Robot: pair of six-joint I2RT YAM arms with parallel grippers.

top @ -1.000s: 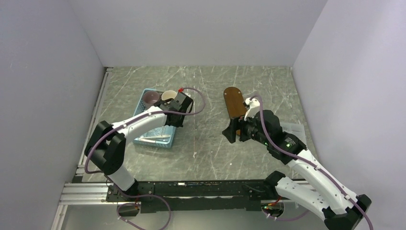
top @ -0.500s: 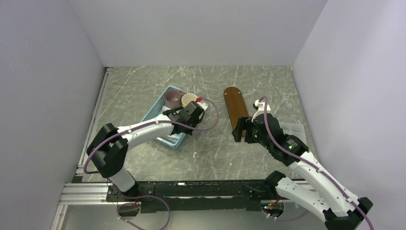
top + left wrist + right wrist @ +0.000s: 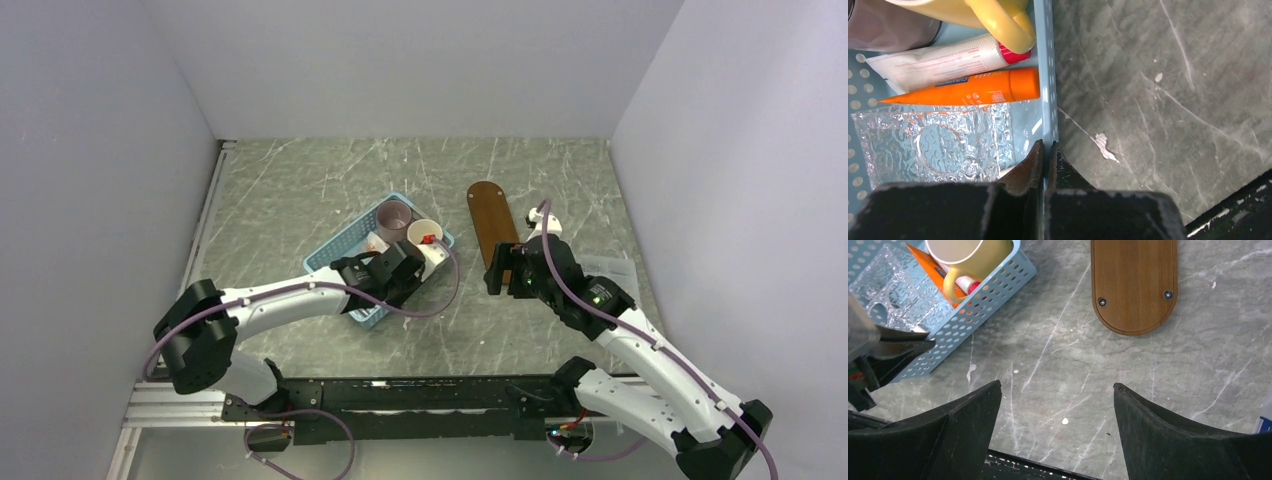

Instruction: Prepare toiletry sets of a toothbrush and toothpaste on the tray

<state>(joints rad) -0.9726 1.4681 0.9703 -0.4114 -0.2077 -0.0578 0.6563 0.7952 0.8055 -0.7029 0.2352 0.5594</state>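
The left gripper (image 3: 1046, 150) pinches the blue basket (image 3: 1048, 75) by its wall. The toothpaste (image 3: 973, 90) lies inside. The right gripper (image 3: 1057, 386) is wide open by the tray (image 3: 1134, 280), nearer the table's right edge.

Grey-green marble-look tabletop (image 3: 300, 190), pale veins and scratch lines running all over it. The left wrist view shows a small white chip mark (image 3: 1104, 144) on the surface. Three plain matte white walls box the table in: back wall (image 3: 410, 70), left wall (image 3: 90, 160), right wall (image 3: 740, 140). A metal strip (image 3: 208, 210) runs along the tabletop's left edge. A silver aluminium extrusion rail (image 3: 170, 405) sits at the near edge. Light is even and diffuse, shadows soft.
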